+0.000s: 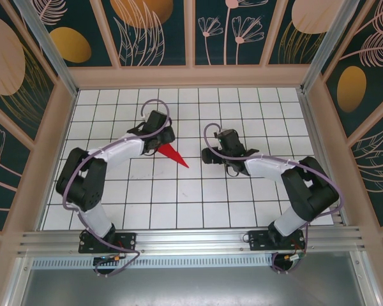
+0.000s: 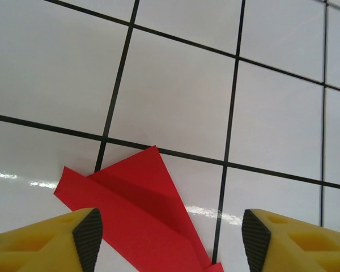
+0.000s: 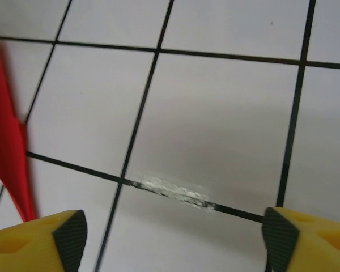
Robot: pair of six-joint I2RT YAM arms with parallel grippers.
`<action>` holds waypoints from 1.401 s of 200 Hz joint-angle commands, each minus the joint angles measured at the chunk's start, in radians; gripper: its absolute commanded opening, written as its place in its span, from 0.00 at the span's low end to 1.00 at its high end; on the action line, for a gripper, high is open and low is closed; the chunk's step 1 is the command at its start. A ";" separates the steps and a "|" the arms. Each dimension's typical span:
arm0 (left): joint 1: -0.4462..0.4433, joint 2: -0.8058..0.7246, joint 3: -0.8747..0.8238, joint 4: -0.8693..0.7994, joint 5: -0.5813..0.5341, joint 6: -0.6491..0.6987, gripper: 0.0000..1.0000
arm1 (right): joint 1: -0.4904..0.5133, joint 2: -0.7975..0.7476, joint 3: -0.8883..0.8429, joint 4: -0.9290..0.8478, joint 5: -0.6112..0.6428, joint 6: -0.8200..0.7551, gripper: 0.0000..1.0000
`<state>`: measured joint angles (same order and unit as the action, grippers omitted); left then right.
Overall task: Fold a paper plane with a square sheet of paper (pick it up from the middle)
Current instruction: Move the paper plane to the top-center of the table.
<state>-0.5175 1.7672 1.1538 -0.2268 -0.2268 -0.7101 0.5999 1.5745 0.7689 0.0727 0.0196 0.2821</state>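
White grid table (image 1: 179, 204), red plane (image 1: 173, 155) lying flat near the middle, tail beneath the left gripper (image 2: 170, 232), whose fingers are spread, gripping nothing. Right gripper (image 3: 170, 238) just beside, wide open, empty.

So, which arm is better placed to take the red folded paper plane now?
Probably the left arm: the left tool, open, hangs above the narrow red folded paper plane. The right tool, also open, is over bare white tiles, the plane off to its side.
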 commanded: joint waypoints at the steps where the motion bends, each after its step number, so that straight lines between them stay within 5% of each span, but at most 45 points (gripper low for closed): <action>1: -0.030 0.069 0.069 -0.141 -0.128 0.032 0.72 | -0.007 -0.059 -0.055 0.091 0.031 0.017 0.94; 48: -0.052 0.170 0.162 -0.248 -0.169 0.045 0.71 | -0.015 -0.087 -0.092 0.121 0.032 0.039 0.99; 133: -0.056 0.095 0.059 -0.190 -0.049 -0.068 0.38 | -0.015 -0.083 -0.079 0.093 0.047 0.047 0.98; 195: -0.056 0.009 -0.066 -0.038 -0.015 -0.185 0.46 | -0.015 -0.083 -0.074 0.081 0.046 0.052 0.96; 280: -0.056 -0.031 -0.145 0.087 0.008 -0.267 0.11 | -0.014 -0.082 -0.068 0.070 0.040 0.060 0.93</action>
<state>-0.5690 1.7874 1.0309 -0.1757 -0.2199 -0.9489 0.5903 1.5124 0.6865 0.1535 0.0528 0.3248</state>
